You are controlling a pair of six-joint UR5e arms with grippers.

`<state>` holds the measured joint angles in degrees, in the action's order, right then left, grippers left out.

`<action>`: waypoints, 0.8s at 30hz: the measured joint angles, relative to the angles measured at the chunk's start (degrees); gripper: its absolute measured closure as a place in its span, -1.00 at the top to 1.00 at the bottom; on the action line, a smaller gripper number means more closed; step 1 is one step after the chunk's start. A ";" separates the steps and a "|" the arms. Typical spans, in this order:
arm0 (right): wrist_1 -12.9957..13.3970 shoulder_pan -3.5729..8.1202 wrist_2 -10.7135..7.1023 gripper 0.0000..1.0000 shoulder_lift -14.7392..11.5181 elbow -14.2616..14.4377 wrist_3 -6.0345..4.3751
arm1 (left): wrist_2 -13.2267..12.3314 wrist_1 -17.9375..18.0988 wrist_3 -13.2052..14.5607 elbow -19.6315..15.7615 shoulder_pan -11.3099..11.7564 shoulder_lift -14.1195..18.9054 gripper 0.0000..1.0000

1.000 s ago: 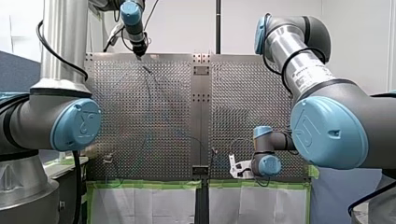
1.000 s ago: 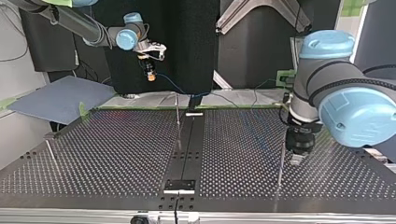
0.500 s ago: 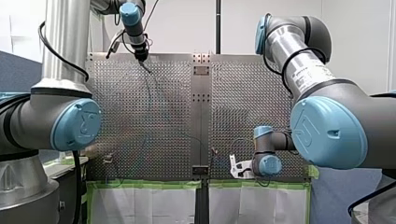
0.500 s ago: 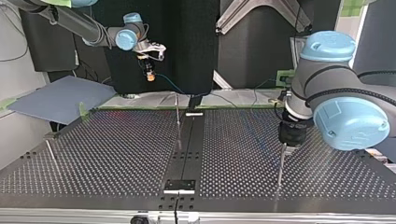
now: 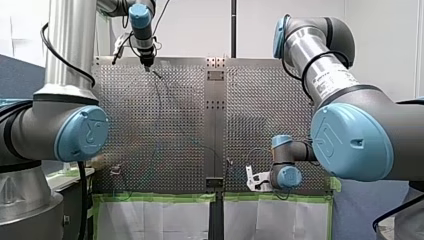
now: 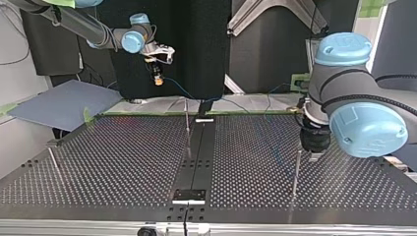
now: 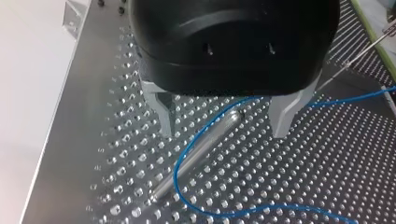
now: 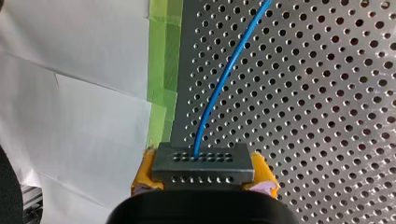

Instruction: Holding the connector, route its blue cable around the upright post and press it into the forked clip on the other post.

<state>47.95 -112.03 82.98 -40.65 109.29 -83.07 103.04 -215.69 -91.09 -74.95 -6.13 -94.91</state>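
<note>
Table (image 6: 123, 162) edge opposite the taped one: my left gripper (image 7: 224, 133), metal fingers spread and holding nothing, straddles the upright post (image 7: 196, 156), while my right gripper (image 8: 205, 184) clamps the connector (image 8: 204, 164) above the taped edge. From there the blue cable (image 8: 224, 79) runs slack to the post, so a pull may lift it over the tip. The forked clip cannot be made out.

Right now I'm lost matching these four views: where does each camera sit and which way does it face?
Front: behind and above the robot, looking over the table; my left arm and right arm show.
Top: across the table, facing the arms; sides crossed.
Left wrist: on the left hand, open over the post.
Right wrist: on the right hand, shut on the connector.
Both wrist views share the blue cable.
</note>
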 joint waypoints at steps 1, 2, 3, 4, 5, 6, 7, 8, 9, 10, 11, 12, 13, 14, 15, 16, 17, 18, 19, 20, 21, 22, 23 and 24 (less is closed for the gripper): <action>-0.02 -0.03 0.00 -1.00 0.00 0.00 0.00 | 0.10 0.00 -0.69 -0.04 0.03 -0.01 1.00; -0.04 -0.04 0.00 -1.00 0.00 0.00 0.00 | 0.16 0.00 -1.20 -0.05 0.04 -0.01 1.00; -0.07 -0.05 0.00 -1.00 0.00 0.00 0.00 | 0.19 0.00 -1.70 -0.06 0.04 0.00 1.00; -0.09 -0.06 0.00 -1.00 0.00 0.00 0.00 | 0.22 0.00 -2.21 -0.07 0.06 -0.01 1.00; -0.09 -0.08 0.00 -1.00 0.00 0.00 0.00 | 0.24 0.00 -2.81 -0.07 0.09 -0.02 1.00; -0.11 -0.09 0.00 -1.00 0.00 0.00 0.00 | 0.24 0.00 -3.21 -0.07 0.09 -0.01 1.00; -0.11 -0.10 0.00 -1.00 0.00 0.00 0.00 | 0.25 0.00 -3.63 -0.07 0.10 -0.01 1.00; -0.12 -0.11 0.00 -1.00 -0.01 0.00 0.00 | 0.26 0.00 -3.86 -0.07 0.11 -0.01 1.00; -0.12 -0.13 0.00 -1.00 0.00 0.00 0.00 | 0.26 0.00 -4.02 -0.08 0.11 -0.02 1.00; -0.12 -0.13 0.00 -1.00 0.00 0.00 0.00 | 0.26 0.00 -4.16 -0.08 0.12 -0.02 1.00; -0.12 -0.13 0.00 -1.00 0.00 0.00 0.00 | 0.26 0.00 -4.22 -0.08 0.12 -0.02 1.00; -0.13 -0.14 0.00 -1.00 0.00 0.01 0.00 | 0.27 0.00 -4.27 -0.09 0.13 -0.02 1.00; -0.15 -0.14 0.00 -1.00 0.00 0.00 0.00 | 0.27 0.00 -4.31 -0.09 0.13 -0.03 1.00; -0.15 -0.15 0.00 -1.00 0.00 0.00 0.00 | 0.27 0.00 -4.32 -0.09 0.13 -0.03 1.00; -0.15 -0.16 0.00 -1.00 0.00 0.00 0.00 | 0.27 0.00 -4.33 -0.09 0.13 -0.03 1.00; -0.15 -0.16 0.00 -1.00 0.00 0.00 0.00 | 0.26 0.00 -4.34 -0.09 0.13 -0.03 1.00; -0.14 -0.16 0.00 -1.00 0.00 0.00 0.00 | 0.27 0.01 -4.32 -0.09 0.13 -0.02 1.00; -0.15 -0.16 0.00 -1.00 0.00 0.00 0.00 | 0.27 0.02 -4.28 -0.09 0.13 -0.02 1.00; -0.14 -0.16 0.00 -1.00 0.00 -0.01 0.00 | 0.26 0.05 -4.17 -0.09 0.13 -0.02 1.00; -0.14 -0.16 0.00 -1.00 0.00 -0.01 0.00 | 0.25 0.08 -4.03 -0.09 0.13 -0.02 1.00; -0.16 -0.16 0.00 -1.00 0.00 -0.01 0.00 | 0.24 0.13 -3.87 -0.11 0.12 -0.03 1.00; -0.17 -0.16 0.00 -1.00 0.00 -0.01 0.00 | 0.25 0.23 -3.63 -0.16 0.12 -0.03 1.00; -0.18 -0.16 0.00 -1.00 0.00 -0.01 0.00 | 0.25 0.32 -3.48 -0.22 0.12 -0.02 1.00; -0.19 -0.16 0.00 -1.00 0.00 0.00 0.00 | 0.25 0.39 -3.35 -0.28 0.12 -0.02 1.00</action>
<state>47.76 -112.19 82.98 -40.65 109.29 -83.07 103.29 -215.31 -94.44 -75.24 -6.01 -94.93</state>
